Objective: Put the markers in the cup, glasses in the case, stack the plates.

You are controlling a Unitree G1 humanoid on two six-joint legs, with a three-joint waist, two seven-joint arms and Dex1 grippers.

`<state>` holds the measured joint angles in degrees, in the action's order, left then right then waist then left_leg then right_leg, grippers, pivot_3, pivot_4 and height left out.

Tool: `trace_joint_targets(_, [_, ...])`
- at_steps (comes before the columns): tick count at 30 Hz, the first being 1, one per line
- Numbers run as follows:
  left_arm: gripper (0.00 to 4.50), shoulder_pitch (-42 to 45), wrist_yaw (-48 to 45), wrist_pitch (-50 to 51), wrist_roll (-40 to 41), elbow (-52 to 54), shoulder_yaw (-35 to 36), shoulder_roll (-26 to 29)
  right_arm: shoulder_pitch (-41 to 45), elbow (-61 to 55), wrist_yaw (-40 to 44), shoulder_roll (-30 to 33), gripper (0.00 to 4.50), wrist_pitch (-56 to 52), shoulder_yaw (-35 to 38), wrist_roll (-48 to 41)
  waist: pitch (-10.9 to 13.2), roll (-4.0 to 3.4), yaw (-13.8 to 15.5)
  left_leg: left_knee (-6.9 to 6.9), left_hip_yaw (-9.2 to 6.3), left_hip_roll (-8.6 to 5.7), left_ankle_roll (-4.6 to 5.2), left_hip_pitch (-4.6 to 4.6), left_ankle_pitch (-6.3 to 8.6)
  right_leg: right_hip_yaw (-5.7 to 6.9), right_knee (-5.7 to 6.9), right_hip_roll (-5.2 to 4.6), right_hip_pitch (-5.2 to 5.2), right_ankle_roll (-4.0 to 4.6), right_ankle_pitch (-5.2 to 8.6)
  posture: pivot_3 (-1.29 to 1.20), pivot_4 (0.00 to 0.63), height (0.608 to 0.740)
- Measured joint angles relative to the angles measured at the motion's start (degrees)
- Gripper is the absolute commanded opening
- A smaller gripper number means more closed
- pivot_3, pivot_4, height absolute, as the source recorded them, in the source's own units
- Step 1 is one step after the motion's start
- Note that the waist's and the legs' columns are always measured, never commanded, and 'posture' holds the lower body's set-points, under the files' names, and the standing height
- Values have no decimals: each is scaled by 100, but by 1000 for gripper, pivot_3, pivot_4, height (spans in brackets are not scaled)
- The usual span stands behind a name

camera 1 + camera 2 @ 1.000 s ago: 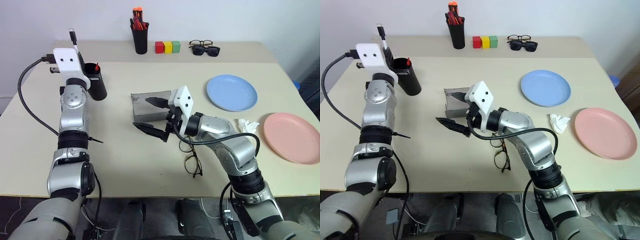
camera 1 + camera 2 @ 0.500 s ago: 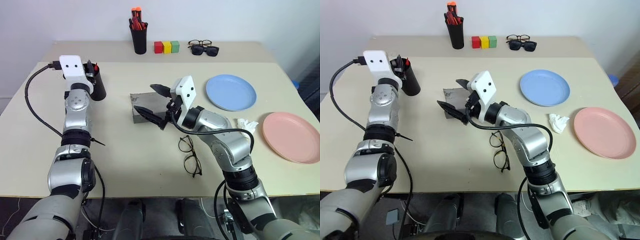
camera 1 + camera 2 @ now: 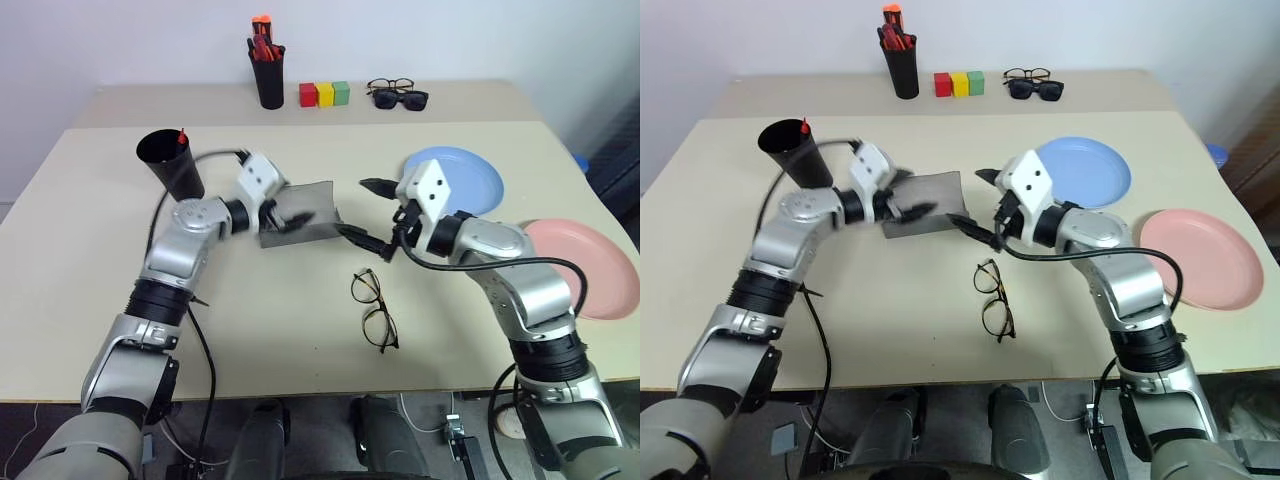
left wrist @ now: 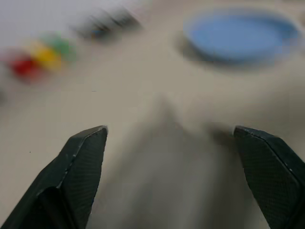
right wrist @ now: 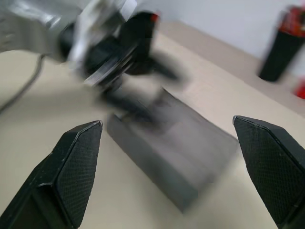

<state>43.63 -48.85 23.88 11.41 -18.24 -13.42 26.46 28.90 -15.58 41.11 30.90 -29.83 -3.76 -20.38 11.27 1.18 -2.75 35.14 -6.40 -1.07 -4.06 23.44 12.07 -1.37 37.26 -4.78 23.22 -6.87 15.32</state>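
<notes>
Beige table (image 3: 300,350) and case (image 3: 300,215) bear no writing.

Between the left claw (image 3: 290,213) and the right claw (image 3: 368,212) the case (image 3: 300,213) looks matt grey and cloth-like on a smooth, matt beige bench (image 3: 280,310), while the claw fingers (image 5: 78,164) show finely textured black plastic (a knurled pattern), and the glasses (image 3: 372,309) just below the right claw have thin dark wire rims.
</notes>
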Motion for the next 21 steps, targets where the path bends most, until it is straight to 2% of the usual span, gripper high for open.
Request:
trace_joint_targets(1, [4441, 36, -129, 87, -81, -66, -117, 24, -54, -14, 12, 43, 4500, -12, 31, -1, 0, 0, -6, 0, 0, 2, 1, -1, 0, 0, 0, 2, 0, 0, 0, 0, 150, 740])
trace_joint_targets(4, [3591, 316, -357, 225, -350, -560, -352, 26, -222, -143, 21, 161, 4500, -96, 73, -12, 0, 0, 20, 3, 1, 1, 1, 2, 1, -1, -2, 1, -1, 0, 0, 0, 150, 740])
trace_joint_targets(11, [132, 607, -735, 132, -624, -1084, -395, -86, -603, -716, -179, 248, 4500, -371, 284, -54, 0, 0, 47, 6, 1, 0, 2, 4, 1, 0, -3, -2, -3, -1, 0, 0, 150, 740])
trace_joint_targets(16, [52, 295, -1235, -462, -836, -570, -564, 268, -854, -1020, -291, 461, 4500, -787, 448, -133, 0, -1, 18, 0, 1, 1, 3, 4, 2, -3, -4, -1, 2, 1, 1, 0, 150, 740])
trace_joint_targets(21, [52, -330, -1987, 294, -559, 891, -587, 946, -1511, -1524, -303, 1114, 4500, -1871, 631, -372, 1, -3, 66, 5, 1, 1, 6, 9, 3, -4, -6, -4, 0, 2, 2, 0, 150, 740])
